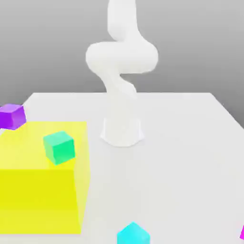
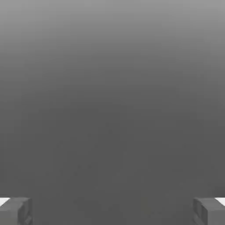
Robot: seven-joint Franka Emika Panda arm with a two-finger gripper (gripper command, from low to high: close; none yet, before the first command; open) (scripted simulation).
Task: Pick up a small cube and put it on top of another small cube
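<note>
- At the exterior view's left edge, a violet cube, partly cut off, at the back of a big yellow block.
- The yellow block stands on the white table, also cut off by that edge.
- A green cube, turned at an angle, appears over the block's right part; whether it touches the top is hard to tell.
- Right of the block and farther back, the white robot arm rises from its base, bends in the middle and runs out past the top edge.
- In the hand view, the claw is spread wide with nothing between its two fingers, against plain grey.
- Near the bottom centre of the exterior view, a cyan cube, its lower part cut off.
- At the lower right edge, just a sliver of the magenta-pink cube, the rest outside the view.
</note>
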